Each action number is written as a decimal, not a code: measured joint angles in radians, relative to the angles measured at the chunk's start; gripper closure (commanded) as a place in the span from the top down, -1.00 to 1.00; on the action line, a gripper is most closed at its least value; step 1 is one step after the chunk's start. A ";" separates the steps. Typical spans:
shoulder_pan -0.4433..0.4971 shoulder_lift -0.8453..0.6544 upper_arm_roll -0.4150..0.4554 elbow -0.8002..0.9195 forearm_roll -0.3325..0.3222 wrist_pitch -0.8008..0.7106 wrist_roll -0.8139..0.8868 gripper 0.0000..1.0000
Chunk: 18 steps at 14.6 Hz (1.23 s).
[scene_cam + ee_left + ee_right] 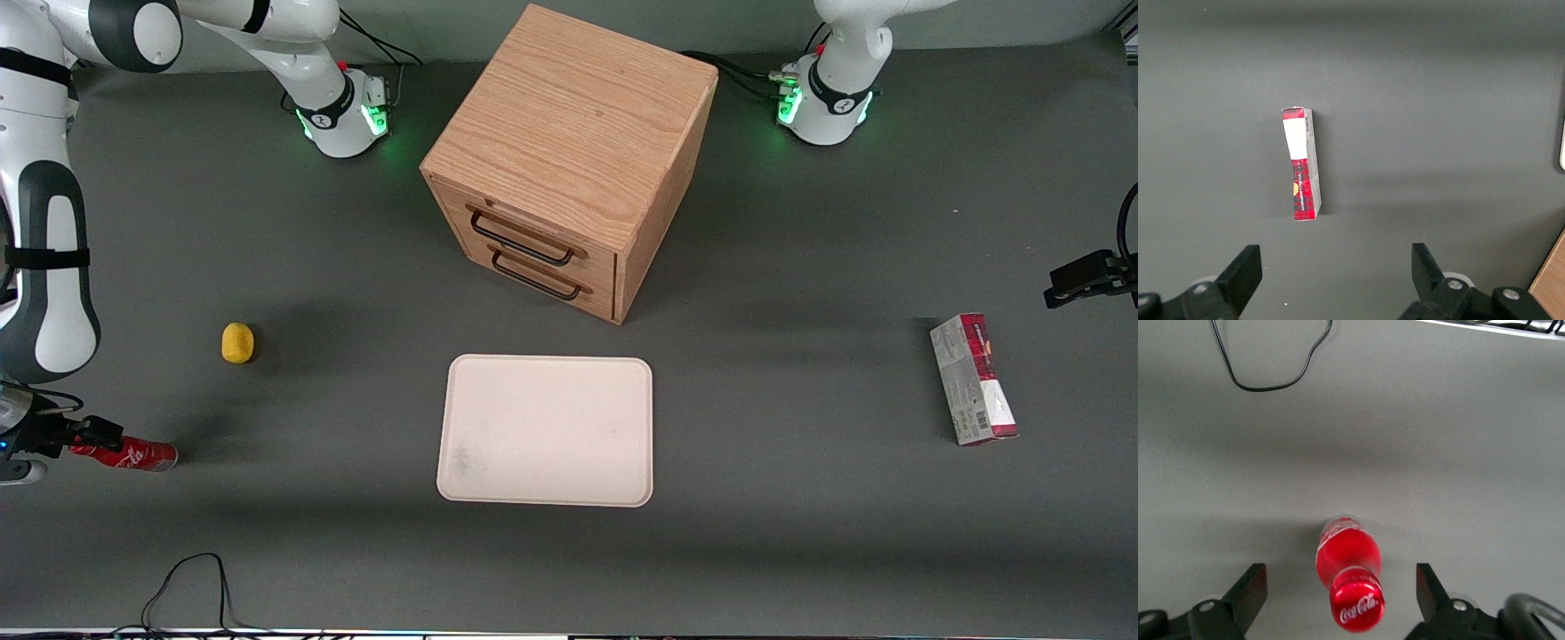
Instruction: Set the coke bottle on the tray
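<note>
The coke bottle (129, 454) is small, glossy and red, and stands upright on the grey table at the working arm's end. My gripper (92, 435) is well above the table at the bottle's cap end. In the right wrist view the red cap with white script (1358, 608) faces the camera, and the gripper (1340, 578) is open with one black finger on each side of the bottle, neither touching it. The cream-white tray (547, 431) lies flat at the table's middle, in front of the drawers, with nothing on it.
A wooden two-drawer cabinet (569, 160) stands farther from the front camera than the tray. A small yellow object (237, 343) lies near the bottle. A red-and-grey carton (973, 378) (1303, 163) lies toward the parked arm's end. A black cable (191, 587) loops at the table's near edge.
</note>
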 measured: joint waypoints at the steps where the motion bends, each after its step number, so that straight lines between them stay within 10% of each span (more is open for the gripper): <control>1: 0.000 0.003 0.000 0.000 0.006 0.002 -0.009 0.24; 4: -0.001 0.003 0.000 0.000 0.020 0.003 -0.040 -0.50; 9: -0.002 0.004 0.001 0.000 0.032 0.014 -0.079 -1.00; 18: 0.008 0.001 0.002 0.008 0.033 -0.001 -0.085 -1.00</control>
